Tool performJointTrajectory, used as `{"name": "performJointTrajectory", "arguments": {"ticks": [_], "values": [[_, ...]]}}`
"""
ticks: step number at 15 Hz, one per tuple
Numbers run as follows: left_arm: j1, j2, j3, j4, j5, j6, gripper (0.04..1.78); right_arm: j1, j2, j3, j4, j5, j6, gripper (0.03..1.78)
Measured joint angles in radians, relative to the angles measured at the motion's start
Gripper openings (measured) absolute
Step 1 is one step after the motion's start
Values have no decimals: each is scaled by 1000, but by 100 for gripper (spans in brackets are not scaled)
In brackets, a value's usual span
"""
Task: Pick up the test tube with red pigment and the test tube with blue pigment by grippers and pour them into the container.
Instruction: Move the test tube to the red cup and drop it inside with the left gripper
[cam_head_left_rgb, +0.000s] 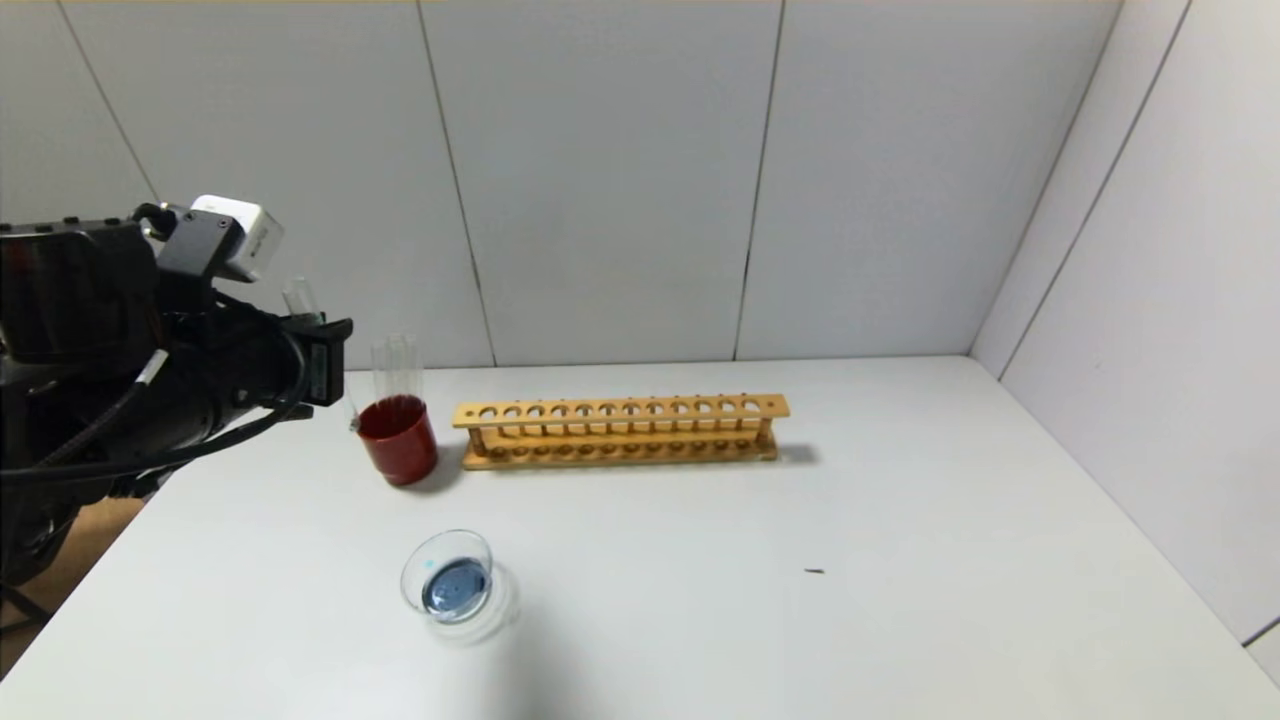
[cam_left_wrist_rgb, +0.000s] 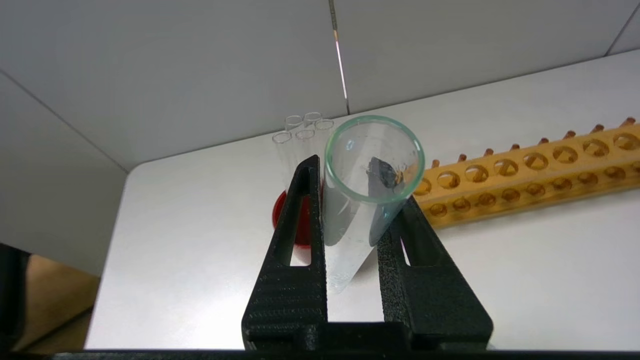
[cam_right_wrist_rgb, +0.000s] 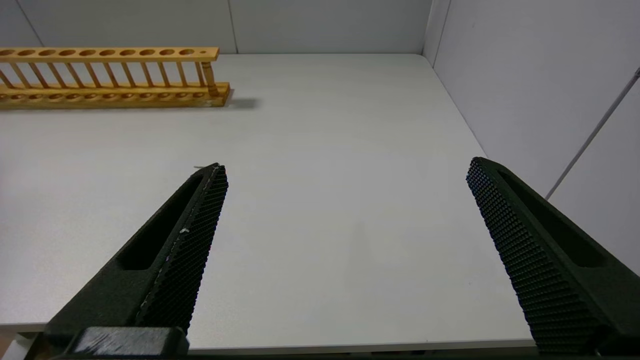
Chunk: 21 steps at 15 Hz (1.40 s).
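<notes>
The left gripper (cam_left_wrist_rgb: 357, 200) clenches one slim clear glass tube (cam_left_wrist_rgb: 367, 185), its contents indiscernible. Five colourless tubes (cam_left_wrist_rgb: 302, 131) stand beyond its fingers in one dark red cup (cam_head_left_rgb: 398, 440). The right gripper (cam_right_wrist_rgb: 345, 172) gapes released, nothing between its fingers.

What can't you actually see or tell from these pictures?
- Head view: right gripper out of frame.
- Head view: left gripper hides most of its held tube; only the top and lower end show.
- Left wrist view: whether that tube is quite empty is unclear.
- Container: dark bluish liquid, exact colour unclear.
</notes>
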Motion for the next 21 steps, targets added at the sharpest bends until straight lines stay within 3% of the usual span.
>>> {"name": "performJointTrajectory", "arguments": {"ticks": [4,7,12,21], "values": [[93,154,-79,-23,-44,-29,33,0,0,0,0,0,0,175],[137,268,-106,-118,-49,-36,33,0,0,0,0,0,0,175],[146,434,-142,-250,-52,-50,33,0,0,0,0,0,0,175],[156,507,-159,-259,-96,-57,33,0,0,0,0,0,0,175]]}}
